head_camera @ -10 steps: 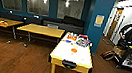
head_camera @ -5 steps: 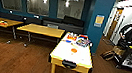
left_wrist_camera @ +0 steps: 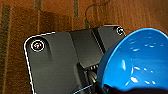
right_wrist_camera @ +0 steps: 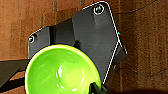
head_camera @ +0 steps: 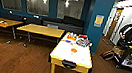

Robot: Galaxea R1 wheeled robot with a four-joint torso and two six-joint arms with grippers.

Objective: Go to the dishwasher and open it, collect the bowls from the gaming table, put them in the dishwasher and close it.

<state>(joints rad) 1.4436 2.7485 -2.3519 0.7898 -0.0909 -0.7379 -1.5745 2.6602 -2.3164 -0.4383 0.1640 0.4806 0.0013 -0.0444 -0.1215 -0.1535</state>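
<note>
- Left arm: the left wrist view looks down past the robot's dark plate onto a wood-plank floor (left_wrist_camera: 50, 17). The blue bowl (left_wrist_camera: 140, 62) sits at the end of this arm, tilted, its glossy inside facing the camera. The left gripper (left_wrist_camera: 110, 88) appears as a dark shape at the bowl's near rim, touching it; it is holding the blue bowl, though the fingers themselves are hard to make out.
- Gaming table (head_camera: 61, 54): in the head view it stands ahead of the robot, just right of centre, white top, yellow sides and legs, black goal slot at the near end. A flat orange marking is on the middle of the top. Mixed coloured items (head_camera: 78, 39) lie at the far end; their kinds cannot be told.
- Right arm: the right wrist view also faces down over the same floor. The light green bowl (right_wrist_camera: 62, 71) sits upright at this arm's end, inside facing the camera. The right gripper (right_wrist_camera: 96, 88) shows as a dark part touching the rim; it is holding the light green bowl.
- A person (head_camera: 130, 34) stands at the far right of the head view.
</note>
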